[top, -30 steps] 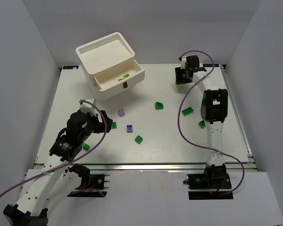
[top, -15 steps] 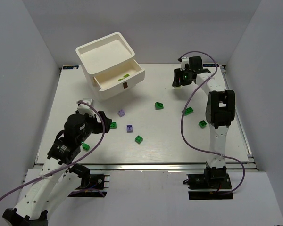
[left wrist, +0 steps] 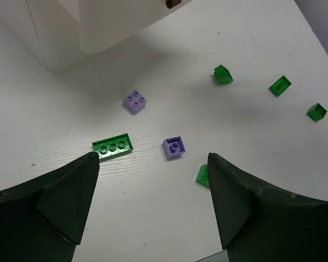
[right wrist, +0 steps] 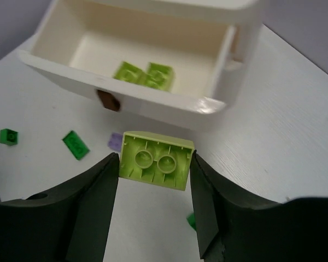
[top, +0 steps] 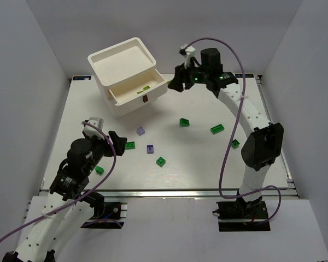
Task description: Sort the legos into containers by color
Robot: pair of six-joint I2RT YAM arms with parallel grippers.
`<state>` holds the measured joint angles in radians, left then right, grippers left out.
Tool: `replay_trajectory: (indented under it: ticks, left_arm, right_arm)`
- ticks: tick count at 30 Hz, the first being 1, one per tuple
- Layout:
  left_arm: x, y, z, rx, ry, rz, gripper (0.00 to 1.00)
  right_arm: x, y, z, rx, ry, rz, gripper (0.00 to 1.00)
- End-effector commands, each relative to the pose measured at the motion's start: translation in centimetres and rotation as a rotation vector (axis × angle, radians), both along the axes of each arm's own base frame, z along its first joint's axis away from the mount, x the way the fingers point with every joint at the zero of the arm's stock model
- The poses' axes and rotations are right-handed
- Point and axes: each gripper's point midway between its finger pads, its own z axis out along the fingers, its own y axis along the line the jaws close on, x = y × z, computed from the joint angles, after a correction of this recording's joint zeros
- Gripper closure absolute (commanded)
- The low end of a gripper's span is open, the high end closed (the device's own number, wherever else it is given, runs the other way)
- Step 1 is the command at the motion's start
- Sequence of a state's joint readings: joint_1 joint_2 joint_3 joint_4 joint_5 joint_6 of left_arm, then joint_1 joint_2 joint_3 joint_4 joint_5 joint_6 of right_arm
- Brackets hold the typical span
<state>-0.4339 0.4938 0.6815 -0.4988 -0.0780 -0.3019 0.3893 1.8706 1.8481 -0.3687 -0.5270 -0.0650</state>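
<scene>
My right gripper is shut on a pale yellow-green lego, held in the air just in front of the open drawer of the white unit. Two yellow-green legos lie in that drawer. In the top view the right gripper is right of the drawer. My left gripper is open and empty above the table, near a flat green lego and a purple lego. Another purple lego lies further out.
Green legos lie scattered on the table. The drawer's brown handle faces the table. The unit's tray top stands at the back left. Grey walls enclose the table.
My right arm has swung left from the back right of the table to the drawer front, carrying the yellow-green lego. My left arm has drawn back slightly.
</scene>
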Motion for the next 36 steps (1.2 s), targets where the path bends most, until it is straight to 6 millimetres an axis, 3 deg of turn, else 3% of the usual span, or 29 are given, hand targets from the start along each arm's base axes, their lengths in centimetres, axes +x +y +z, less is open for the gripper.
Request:
replay_trajectory:
  ticks: [1,6,8,9,10,11,14,16,19,20,21,22,25,26,27,28,29,30,31,32,33,34,35,36]
  left_arm:
    - [0.0,0.4,0.4,-0.011,-0.027,0.022,0.11]
    - [0.0,0.6,0.7,-0.018,-0.039,0.032,0.10]
    - [0.0,0.5,0.6,-0.015,-0.037,0.031,0.10]
    - [0.1,0.8,0.7,-0.016,-0.040,0.040,0.10]
    - [0.1,0.7,0.7,-0.015,-0.039,0.039,0.10]
    - [0.2,0.6,0.6,-0.015,-0.037,0.036,0.10]
    - [0.2,0.2,0.5,-0.020,-0.040,0.016,0.08]
    - [0.3,-0.2,0.7,-0.031,-0.043,-0.001,0.08]
    - [0.6,-0.6,0.4,-0.048,-0.030,-0.010,0.09]
    - [0.7,-0.8,0.4,-0.056,-0.027,-0.009,0.10]
    - [0.9,-1.0,0.1,-0.062,-0.013,-0.011,0.12]
    - [1.2,-1.3,0.4,-0.078,-0.016,-0.016,0.24]
    - [2.2,-2.4,0.8,-0.118,-0.006,-0.031,0.44]
    - [2.5,-2.9,0.9,-0.127,-0.005,-0.040,0.52]
    - [3.4,-3.1,0.3,-0.126,0.020,-0.024,0.67]
    - [4.0,-3.5,0.7,-0.153,0.010,-0.020,0.75]
    - [4.5,-3.7,0.6,-0.163,0.017,-0.014,0.84]
    - [5.1,-3.8,0.4,-0.169,0.028,0.001,0.98]
    - [6.1,-4.2,-0.1,-0.179,0.052,0.019,1.00]
    - [6.7,-4.4,-0.3,-0.184,0.061,0.030,1.00]
    - [7.3,-4.4,-0.5,-0.187,0.065,0.045,1.00]
    - [8.3,-4.7,-1.1,-0.196,0.080,0.062,1.00]
    - [8.9,-4.8,-0.7,-0.204,0.070,0.074,1.00]
    - [9.5,-4.8,-0.8,-0.204,0.070,0.088,1.00]
  right_arm:
    - [-2.4,4.4,3.7,0.064,-0.054,0.098,0.78]
    - [-1.9,9.6,5.7,0.101,-0.116,0.134,0.77]
    - [-0.9,10.8,4.5,0.105,-0.089,0.114,0.76]
    - [-1.1,11.8,5.4,0.119,-0.109,0.126,0.74]
    - [-0.7,12.1,5.1,0.120,-0.102,0.116,0.72]
    - [-0.6,12.8,4.1,0.113,-0.086,0.121,0.69]
    - [-0.1,13.6,3.3,0.114,-0.083,0.112,0.56]
    - [0.6,13.7,2.5,0.111,-0.083,0.095,0.41]
    - [0.8,14.2,2.5,0.114,-0.095,0.097,0.23]
    - [0.8,14.1,2.7,0.117,-0.098,0.095,0.22]
    - [0.8,14.1,2.9,0.118,-0.100,0.095,0.21]
    - [0.6,13.8,3.3,0.123,-0.102,0.096,0.21]
    - [-0.2,12.9,5.0,0.134,-0.121,0.090,0.21]
    - [-0.5,12.7,5.4,0.136,-0.125,0.089,0.22]
    - [-0.6,12.2,5.7,0.135,-0.128,0.083,0.23]
    - [-1.7,11.2,8.1,0.152,-0.159,0.075,0.29]
    - [-2.3,10.6,6.9,0.132,-0.129,0.067,0.34]
    - [-2.7,9.5,7.1,0.130,-0.128,0.054,0.53]
    - [-4.8,7.9,10.0,0.156,-0.166,0.047,0.67]
    - [-5.6,6.8,6.8,0.123,-0.110,0.039,0.85]
    - [-6.7,5.8,6.0,0.118,-0.096,0.044,1.00]
    - [-9.6,4.5,8.1,0.154,-0.133,0.086,1.00]
    - [-10.9,3.5,7.3,0.152,-0.118,0.108,1.00]
    - [-13.1,2.8,3.7,0.125,-0.031,0.171,1.00]
